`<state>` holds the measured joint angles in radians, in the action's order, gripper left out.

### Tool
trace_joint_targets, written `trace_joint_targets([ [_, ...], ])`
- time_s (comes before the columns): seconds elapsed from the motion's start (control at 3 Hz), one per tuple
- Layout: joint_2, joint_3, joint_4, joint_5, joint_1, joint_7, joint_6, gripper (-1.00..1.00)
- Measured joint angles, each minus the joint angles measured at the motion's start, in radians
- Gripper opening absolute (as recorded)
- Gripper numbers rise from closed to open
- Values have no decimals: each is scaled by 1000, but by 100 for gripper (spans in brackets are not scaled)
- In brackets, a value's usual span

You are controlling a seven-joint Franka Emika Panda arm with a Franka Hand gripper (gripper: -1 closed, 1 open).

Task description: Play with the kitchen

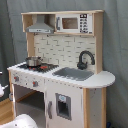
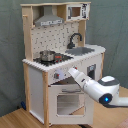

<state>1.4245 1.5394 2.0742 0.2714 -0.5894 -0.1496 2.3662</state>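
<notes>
The kitchen (image 1: pixel 65 87) (image 2: pixel 37 87) is a white and light-wood toy unit. It has a grey hood (image 1: pixel 40 27) (image 2: pixel 50 20), a microwave (image 1: pixel 75 23) (image 2: pixel 75 11), a black faucet (image 1: pixel 85 59) (image 2: pixel 75 39) and a sink (image 1: pixel 74 73) (image 2: pixel 85 50). A small steel pot (image 1: pixel 33 61) (image 2: pixel 47 55) stands on the hob. In the second exterior view my white arm reaches in from the lower right. The gripper (image 2: pixel 71 72) is at the knob panel, just above the windowed oven door (image 2: pixel 70 102). In the first exterior view a white bit of the arm (image 1: pixel 22 121) shows at the bottom edge and the gripper tip at the left edge.
A grey curtain (image 1: pixel 117 50) (image 2: pixel 10 50) hangs behind the kitchen. Wooden floor (image 2: pixel 15 120) lies in front of it. The rounded counter end (image 1: pixel 102 80) juts out on the sink side.
</notes>
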Motion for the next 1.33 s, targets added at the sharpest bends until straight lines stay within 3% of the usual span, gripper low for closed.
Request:
trace_joint_targets([
  [0.67,-82,-4,77,-55,3,189,0,100],
  [1.33,-166,-40,107,-139,20,367,-31,100],
])
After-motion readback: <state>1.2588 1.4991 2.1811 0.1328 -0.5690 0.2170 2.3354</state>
